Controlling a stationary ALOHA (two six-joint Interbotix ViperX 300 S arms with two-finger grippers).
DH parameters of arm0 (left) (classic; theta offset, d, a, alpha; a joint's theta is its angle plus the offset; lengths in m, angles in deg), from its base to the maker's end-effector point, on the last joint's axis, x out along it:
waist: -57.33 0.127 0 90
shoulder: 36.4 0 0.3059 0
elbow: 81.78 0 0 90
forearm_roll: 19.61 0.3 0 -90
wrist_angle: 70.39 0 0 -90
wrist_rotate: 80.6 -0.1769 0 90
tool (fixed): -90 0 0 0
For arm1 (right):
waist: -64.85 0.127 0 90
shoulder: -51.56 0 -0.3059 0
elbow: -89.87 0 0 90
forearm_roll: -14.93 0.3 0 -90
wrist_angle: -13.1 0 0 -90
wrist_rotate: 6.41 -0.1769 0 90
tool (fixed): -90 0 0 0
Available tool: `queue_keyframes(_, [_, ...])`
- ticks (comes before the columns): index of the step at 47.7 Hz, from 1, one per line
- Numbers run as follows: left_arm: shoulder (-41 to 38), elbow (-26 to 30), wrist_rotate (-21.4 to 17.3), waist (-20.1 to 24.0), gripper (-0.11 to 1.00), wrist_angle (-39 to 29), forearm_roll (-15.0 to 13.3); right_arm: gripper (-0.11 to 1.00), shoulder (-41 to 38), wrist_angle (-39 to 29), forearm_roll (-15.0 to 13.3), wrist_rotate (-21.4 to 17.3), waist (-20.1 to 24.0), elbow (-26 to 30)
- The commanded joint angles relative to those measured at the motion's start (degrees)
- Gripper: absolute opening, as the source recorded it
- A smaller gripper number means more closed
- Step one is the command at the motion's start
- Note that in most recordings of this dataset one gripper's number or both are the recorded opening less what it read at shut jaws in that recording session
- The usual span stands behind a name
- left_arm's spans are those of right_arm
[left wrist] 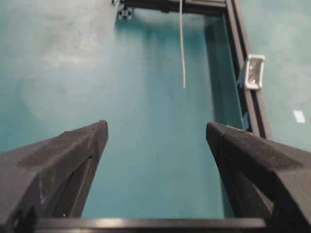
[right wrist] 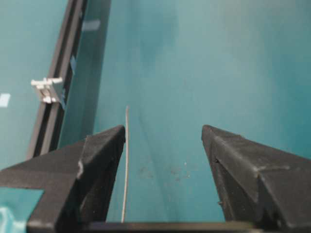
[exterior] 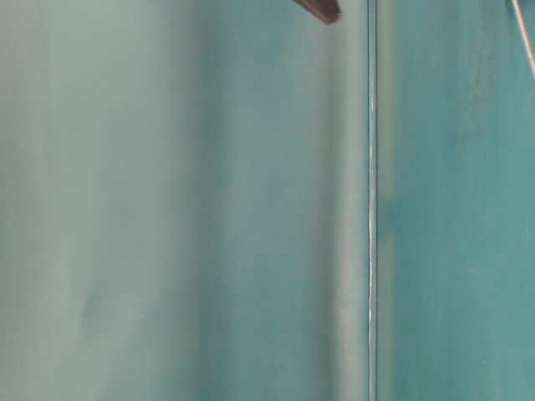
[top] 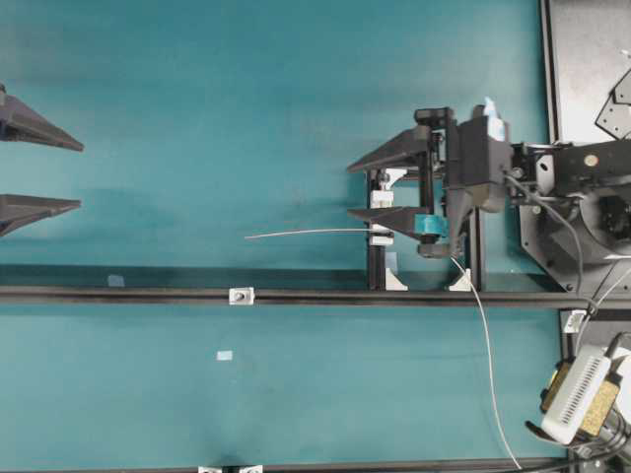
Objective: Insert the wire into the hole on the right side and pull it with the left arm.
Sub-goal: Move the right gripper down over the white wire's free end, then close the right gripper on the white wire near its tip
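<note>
Because the thin, stiff, pale grey-white wire [top: 325,233] has to be threaded before anything can be pulled, both arms stand back from it with jaws spread, neither one grasping anything. The wire sticks out of the white holder on the black frame, above the teal table surface [top: 197,118], its free tip pointing toward the left of the overhead view, its body running back under the right black gripper with the light-blue tape patch [top: 380,189] and then curving down to the lower edge of the view. In the right wrist view the wire [right wrist: 126,160] lies just inside the left-hand finger, apart from both, so a closing grip would not yet centre on it.

The small white-silver tab with its dark round hole [top: 241,295] sits on the long black rail [top: 118,294] crossing the table, below and a little to the left of the wire's tip and apart from it. I judge the tab is only a bracket on the rail, and the hole for the wire is in the frame on the right side.

The left black gripper with plain tapered fingers [top: 39,166] waits wide open at the far left edge, well apart from tab and wire, presumably to take the tip. The left wrist view shows the wire's tip [left wrist: 183,73] and the tab [left wrist: 254,72] ahead of it.
</note>
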Motion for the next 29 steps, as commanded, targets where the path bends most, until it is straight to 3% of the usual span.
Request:
queue_keyframes(1, [-0.88, 1.14, -0.09, 0.44, 0.68, 0.53, -0.18, 0.74, -1.32, 0.26, 0.18, -0.09, 0.26, 1.67])
queue_keyframes(29, [-4.92, 1.76, 0.0, 1.58, 0.68, 0.53, -0.35, 0.74, -14.77, 0.0, 0.09, -0.53, 2.46, 7.29])
